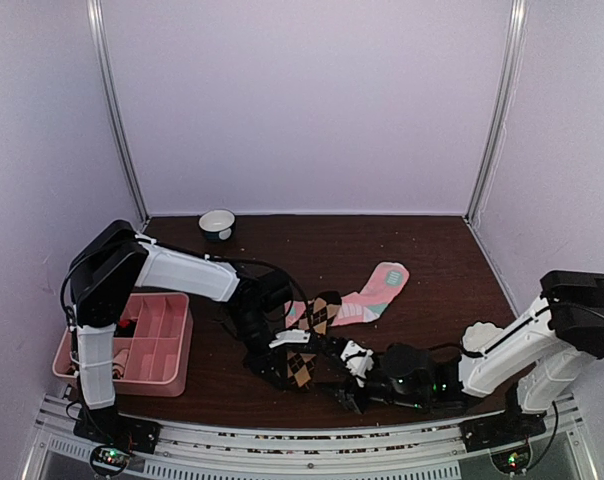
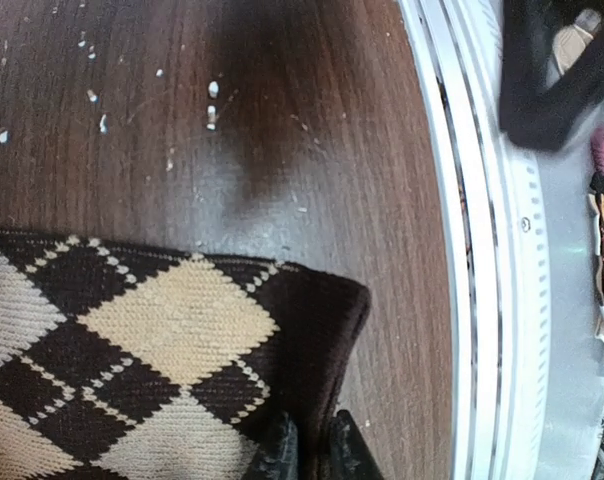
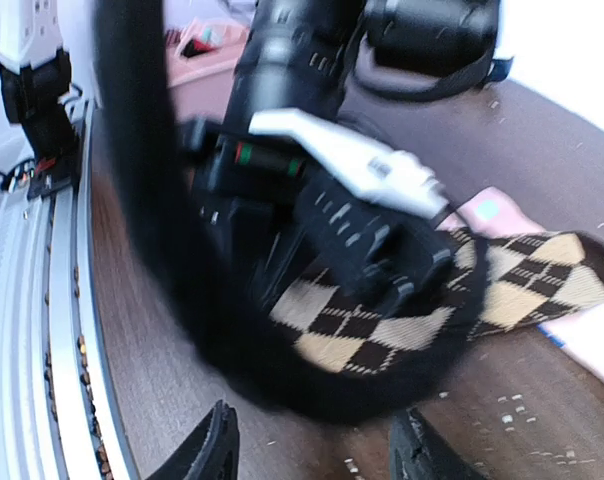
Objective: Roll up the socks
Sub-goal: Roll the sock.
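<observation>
Fingers (image 2: 280, 452) of the left gripper (image 2: 312, 455), at the bottom edge of the left wrist view, stand narrow and appear to pinch the dark corner of the argyle sock (image 2: 182, 320), which lies flat across the lower left of that frame on the brown table (image 2: 282, 130). Fingers (image 3: 214, 450) of the right gripper (image 3: 317, 455) stand apart at the bottom of the right wrist view, with only bare table between them, and they face the same sock without touching it. In the overhead view the argyle fabric sits at lower centre beneath both grippers, and its far end overlaps the pink sock (image 1: 377, 288), which stretches toward the upper right. A pink tray (image 1: 187, 345) occupies the lower left and a small bowl (image 1: 217, 224) the upper left, both well apart from the work. Judged step: the start of rolling the argyle sock, 1 end gripped and no turn yet made. The next move probably calls for folding the pinched end over onto the sock's body while the 2nd gripper closes in to steady the free length and keep the edges aligned.
</observation>
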Robot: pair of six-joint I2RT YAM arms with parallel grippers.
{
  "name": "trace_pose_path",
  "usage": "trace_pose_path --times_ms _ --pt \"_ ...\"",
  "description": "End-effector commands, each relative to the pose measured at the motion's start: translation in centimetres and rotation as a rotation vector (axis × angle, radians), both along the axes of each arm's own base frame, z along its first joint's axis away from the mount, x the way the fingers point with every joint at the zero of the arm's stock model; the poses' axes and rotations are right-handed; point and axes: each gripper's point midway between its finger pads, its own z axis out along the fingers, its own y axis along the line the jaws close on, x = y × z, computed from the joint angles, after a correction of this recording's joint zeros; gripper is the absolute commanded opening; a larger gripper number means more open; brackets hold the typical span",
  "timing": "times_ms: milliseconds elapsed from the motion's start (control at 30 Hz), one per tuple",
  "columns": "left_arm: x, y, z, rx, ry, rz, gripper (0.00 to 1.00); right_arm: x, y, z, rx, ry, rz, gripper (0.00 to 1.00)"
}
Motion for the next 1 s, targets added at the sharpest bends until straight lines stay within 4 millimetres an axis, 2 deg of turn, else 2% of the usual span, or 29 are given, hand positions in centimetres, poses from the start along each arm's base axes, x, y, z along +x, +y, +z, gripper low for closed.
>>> trace_pose_path --times_ms 0,100,200,267,400,600,700,767,900,967 --pt "0.0 -0.2 0.3 -0.022 0.02 -0.013 0.12 1.0 -1.4 3.1 0.124 -0.009 -0.087 0.53" --pt "-0.1 -0.2 0.6 -0.031 0.028 -0.014 0.12 1.0 -2.1 3.5 0.197 0.017 -0.111 0.57" --pt "-0.3 -0.4 0.9 -0.041 0.046 -0.008 0.12 1.1 -2.6 4.0 0.28 0.04 -0.133 0.58" --pt "-0.3 -0.5 1.2 -0.049 0.063 -0.002 0.12 0.3 -1.9 4.0 0.29 0.049 -0.094 0.56" --pt "-0.7 -0.6 1.7 -0.055 0.123 0.008 0.12 -1.4 0.8 2.8 0.18 -0.006 -0.029 0.52" --pt "-0.5 -0.1 0.8 -0.023 0.131 0.018 0.12 -2.3 2.7 1.0 0.011 -0.112 0.016 0.48" --pt "0.0 0.5 0.1 0.02 0.083 0.009 0.12 -2.5 2.7 0.5 -0.018 -0.132 0.021 0.47" --pt "0.2 1.3 0.6 0.018 0.033 -0.022 0.15 -3.0 2.3 0.2 -0.039 -0.138 0.029 0.47" --pt "0.5 2.8 1.6 -0.005 -0.106 -0.062 0.37 -4.5 1.8 -1.8 -0.167 -0.181 0.066 0.52" --pt "0.7 2.8 2.4 -0.026 -0.14 -0.063 0.4 -4.8 1.6 -2.5 -0.195 -0.187 0.077 0.54"
